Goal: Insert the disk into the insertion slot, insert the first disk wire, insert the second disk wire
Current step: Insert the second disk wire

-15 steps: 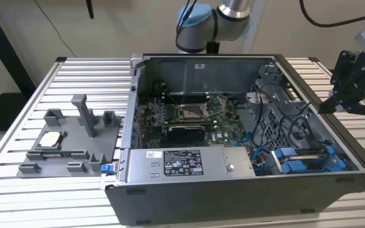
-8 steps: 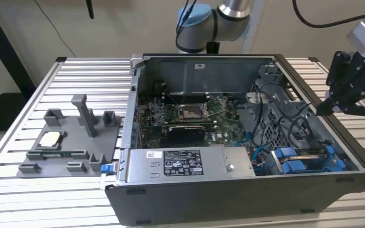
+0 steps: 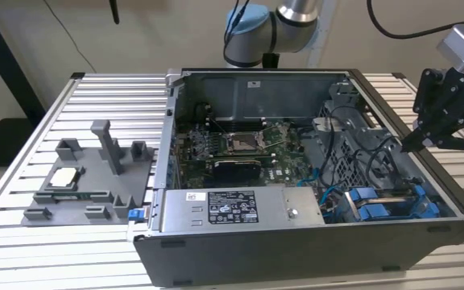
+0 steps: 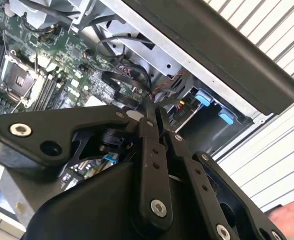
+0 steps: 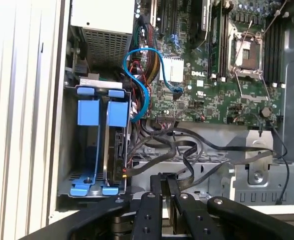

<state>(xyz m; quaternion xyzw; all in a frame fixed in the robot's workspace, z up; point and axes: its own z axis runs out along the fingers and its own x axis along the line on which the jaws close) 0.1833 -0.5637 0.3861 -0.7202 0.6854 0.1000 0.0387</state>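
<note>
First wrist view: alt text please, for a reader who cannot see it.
The hand, fingers closed on a black cable, hangs over an open computer case; a drive bay with blue carriers sits beside the green motherboard, with black cables between.

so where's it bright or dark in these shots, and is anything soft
In the exterior view the slatted table is evenly lit, while the case interior falls into shadow. In the second wrist view the table slats at the edge are washed out, and the gripper close up is a dark mass. In the first wrist view the motherboard is well lit, and the blue rails look bright.
</note>
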